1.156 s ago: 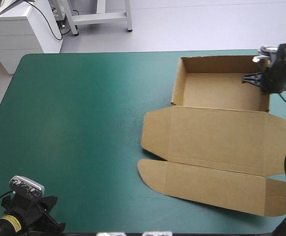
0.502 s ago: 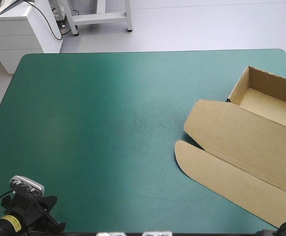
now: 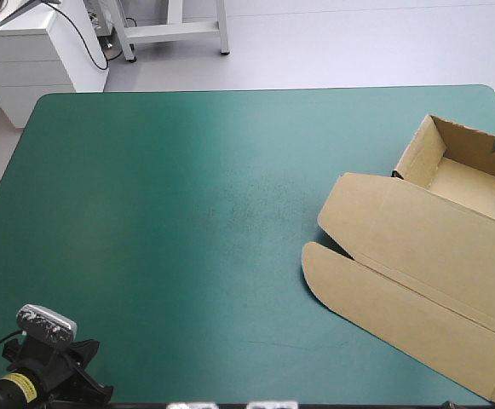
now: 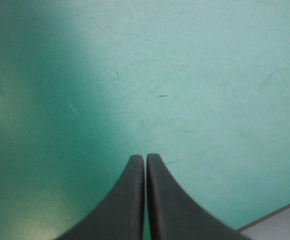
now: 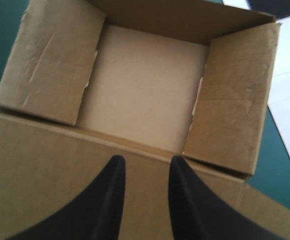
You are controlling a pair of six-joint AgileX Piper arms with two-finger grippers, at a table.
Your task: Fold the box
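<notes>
On the table [image 3: 187,221] your box [image 3: 417,256] lies at 3 o'clock, tray [image 3: 469,183] by the right edge, lid [image 3: 400,298] flat toward 5 o'clock. Your right gripper [image 5: 145,162] hangs over the lid, just before the tray; your left gripper [image 4: 145,157] sits at 7 o'clock

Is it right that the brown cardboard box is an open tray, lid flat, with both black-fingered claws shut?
Not quite: the right claw is open, fingers apart above the brown cardboard box, as the right wrist view shows. Only the left claw is shut, over the teal-green cover. The box is an open tray, lid flat.
</notes>
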